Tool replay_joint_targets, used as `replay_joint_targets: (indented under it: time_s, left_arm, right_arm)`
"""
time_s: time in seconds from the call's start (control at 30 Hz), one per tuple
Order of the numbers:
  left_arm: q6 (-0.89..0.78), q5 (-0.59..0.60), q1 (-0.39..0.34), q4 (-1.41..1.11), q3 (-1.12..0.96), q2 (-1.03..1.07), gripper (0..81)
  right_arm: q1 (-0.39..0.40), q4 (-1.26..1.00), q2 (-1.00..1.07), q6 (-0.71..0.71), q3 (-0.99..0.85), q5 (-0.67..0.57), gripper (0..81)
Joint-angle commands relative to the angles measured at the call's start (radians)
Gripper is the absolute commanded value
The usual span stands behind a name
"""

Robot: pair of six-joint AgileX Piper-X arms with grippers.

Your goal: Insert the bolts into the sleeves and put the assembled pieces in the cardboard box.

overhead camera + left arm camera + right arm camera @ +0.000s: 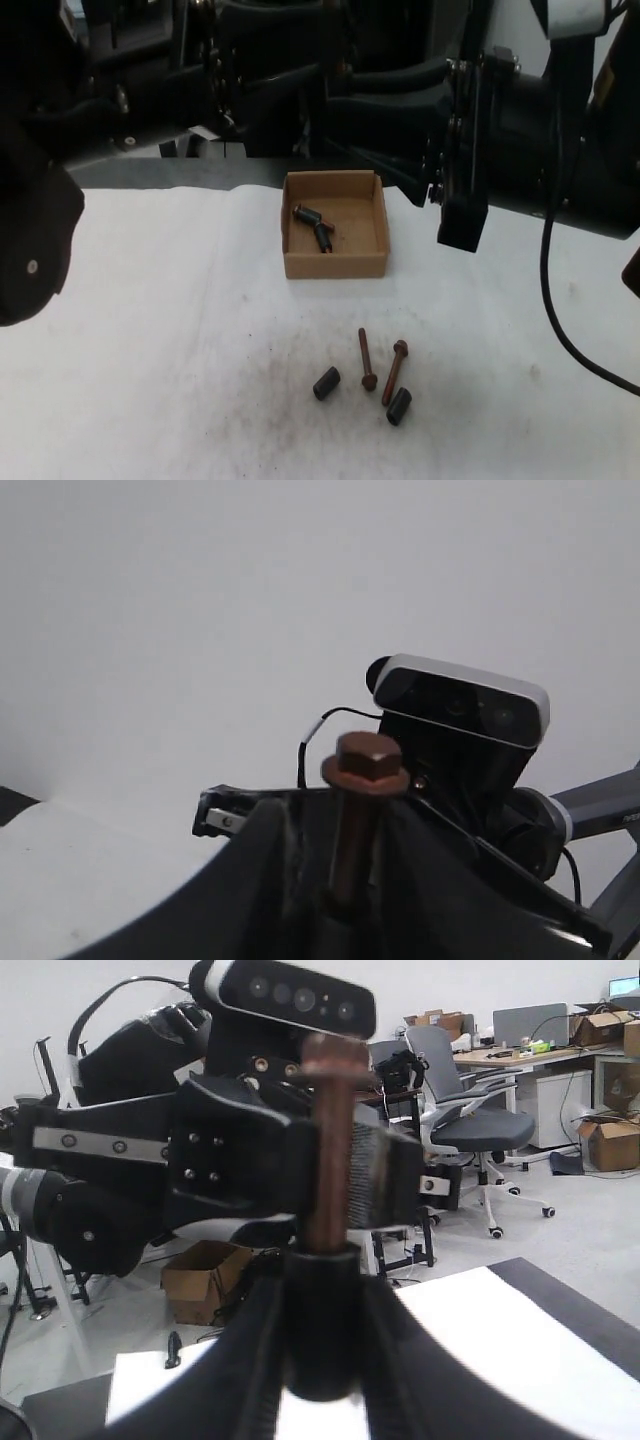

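My end effector grips a rust-brown hex-head metal bolt by its shank, head up; behind it sits a black camera with a silver top, before a white wall.

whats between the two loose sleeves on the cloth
Left bolt and right bolt lie between left sleeve and right sleeve, in the high view.

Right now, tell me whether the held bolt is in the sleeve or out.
Partly in: the shaft of the bolt disappears into the sleeve held in the right gripper; its head stands above.
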Motion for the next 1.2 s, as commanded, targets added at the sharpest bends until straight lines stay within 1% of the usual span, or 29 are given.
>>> replay_joint_targets:
  time_s: [0.0,0.1,0.17,0.3,0.43,0.6,0.73,0.77,0.83,0.9,0.93,1.0,1.07,1.13,1.17]
  left_arm:
    - [-0.01,-0.001,-0.022,-0.003,-0.012,-0.009,30.2]
    - [-0.001,-0.018,-0.058,-0.003,-0.024,-0.009,30.2]
    - [0.039,-0.036,-0.073,-0.003,-0.028,-0.009,30.2]
    - [0.046,-0.103,-0.075,-0.003,-0.028,-0.009,30.2]
    - [0.088,-0.152,-0.075,-0.003,-0.032,-0.009,30.2]
    - [0.162,-0.211,-0.04,-0.004,-0.057,-0.012,30.2]
    - [0.218,-0.253,0.006,-0.004,-0.114,-0.018,30.2]
    - [0.228,-0.281,0.016,-0.004,-0.12,-0.023,30.2]
    - [0.248,-0.386,0.035,-0.004,-0.125,-0.038,30.2]
    - [0.265,-0.48,0.053,0.016,-0.121,-0.056,29.8]
    - [0.28,-0.521,0.063,0.058,-0.121,-0.064,28.3]
    - [0.325,-0.618,0.074,0.194,-0.121,-0.084,21.9]
    - [0.378,-0.754,0.075,0.418,-0.121,-0.108,10.6]
    - [0.397,-0.854,0.075,0.658,-0.121,-0.125,0.6]
    - [0.398,-0.882,0.075,0.772,-0.121,-0.13,0.0]
  right_arm:
    - [-0.004,-0.022,-0.011,0.0,-0.015,-0.007,0.8]
    - [-0.004,-0.02,-0.011,0.0,-0.015,-0.007,0.8]
    - [-0.004,-0.02,-0.011,0.0,-0.015,-0.007,0.8]
    - [-0.004,-0.018,-0.011,0.0,-0.015,-0.007,0.8]
    - [-0.004,-0.018,-0.011,0.0,-0.015,-0.007,0.8]
    - [-0.004,-0.014,-0.011,0.0,-0.015,-0.007,0.8]
    - [-0.004,-0.014,-0.011,0.0,-0.015,-0.001,0.8]
    - [-0.004,-0.008,-0.011,0.0,-0.015,0.011,0.8]
    - [-0.004,0.057,-0.011,0.012,-0.015,0.094,0.8]
    - [-0.008,0.149,-0.007,0.018,-0.015,0.259,0.8]
    - [-0.012,0.198,0.002,0.018,-0.015,0.349,0.8]
    - [-0.031,0.282,0.034,0.051,-0.03,0.446,0.8]
    - [-0.069,0.381,0.093,0.076,-0.076,0.424,0.8]
    - [-0.104,0.488,0.167,0.09,-0.144,0.372,0.8]
    - [-0.12,0.536,0.214,0.09,-0.19,0.353,0.8]
